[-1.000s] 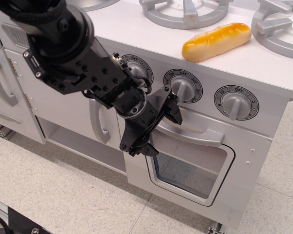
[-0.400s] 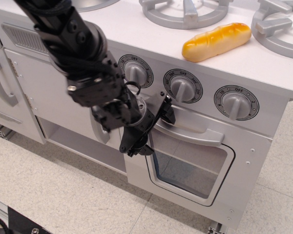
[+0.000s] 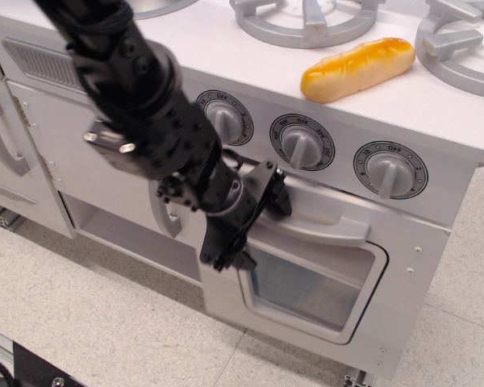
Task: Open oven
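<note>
The light grey oven (image 3: 407,270) fills the middle and right of the view. Its door has a clear window (image 3: 306,289) and a horizontal bar handle (image 3: 327,226) under three round dials (image 3: 304,143). My black gripper (image 3: 252,226) is at the handle's left end. Its jaws are spread, with the upper finger (image 3: 273,192) by the top of the bar and the lower finger (image 3: 228,256) below it at the door's left edge. The door's top stands slightly out from the oven front. My arm hides the door's upper left corner.
A toy bread roll (image 3: 356,68) lies on the stovetop between grey burners (image 3: 305,20). A narrower cabinet door with a vertical handle (image 3: 168,218) is just left of the oven, partly behind my arm. Another vertical handle (image 3: 2,139) is at far left. Tiled floor (image 3: 105,322) lies below.
My arm has swung down and out from the oven. The gripper stays at the handle's left end, and the door has tipped slightly outward and down.
</note>
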Motion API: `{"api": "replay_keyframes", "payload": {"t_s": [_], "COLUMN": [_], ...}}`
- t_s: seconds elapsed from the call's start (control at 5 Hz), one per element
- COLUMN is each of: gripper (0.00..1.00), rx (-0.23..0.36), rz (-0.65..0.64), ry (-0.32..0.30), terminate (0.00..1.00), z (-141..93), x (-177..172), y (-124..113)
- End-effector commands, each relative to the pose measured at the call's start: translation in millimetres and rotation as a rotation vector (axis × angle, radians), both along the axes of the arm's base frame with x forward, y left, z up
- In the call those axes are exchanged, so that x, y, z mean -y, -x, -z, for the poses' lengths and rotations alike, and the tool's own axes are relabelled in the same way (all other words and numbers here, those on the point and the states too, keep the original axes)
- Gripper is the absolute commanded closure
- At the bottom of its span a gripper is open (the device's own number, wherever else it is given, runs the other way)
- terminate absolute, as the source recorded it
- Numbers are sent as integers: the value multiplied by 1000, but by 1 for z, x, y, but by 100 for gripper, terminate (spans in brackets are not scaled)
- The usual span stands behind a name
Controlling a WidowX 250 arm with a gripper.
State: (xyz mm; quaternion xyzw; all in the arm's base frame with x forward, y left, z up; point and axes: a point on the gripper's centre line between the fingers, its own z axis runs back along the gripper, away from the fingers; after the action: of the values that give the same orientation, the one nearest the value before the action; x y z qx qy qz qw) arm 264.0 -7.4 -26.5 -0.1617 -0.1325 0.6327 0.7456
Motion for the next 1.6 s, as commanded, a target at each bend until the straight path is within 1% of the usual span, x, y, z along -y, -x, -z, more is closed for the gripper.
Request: {"api": "replay_keyframes", "payload": {"t_s": [0.0,0.2,0.4,0.6,0.8,1.0,1.2,1.4], "gripper": [0,0,0,0,0,0,0,0], "rx": [-42,-112,-191,-155,-106,-86,-84,-131], "rz": [180,329,473,572,562,558,514,538], "ry": [-59,-126,-214,-249,-322,-401,-441,-453], "terminate": [0,0,0,0,0,0,0,0], "z": [-17,-41,-69,-84,-89,-72,-70,-53], "x": [3,8,14,18,12,-3,-20,-28], "y": [27,34,39,39,25,7,-7,-10]}}
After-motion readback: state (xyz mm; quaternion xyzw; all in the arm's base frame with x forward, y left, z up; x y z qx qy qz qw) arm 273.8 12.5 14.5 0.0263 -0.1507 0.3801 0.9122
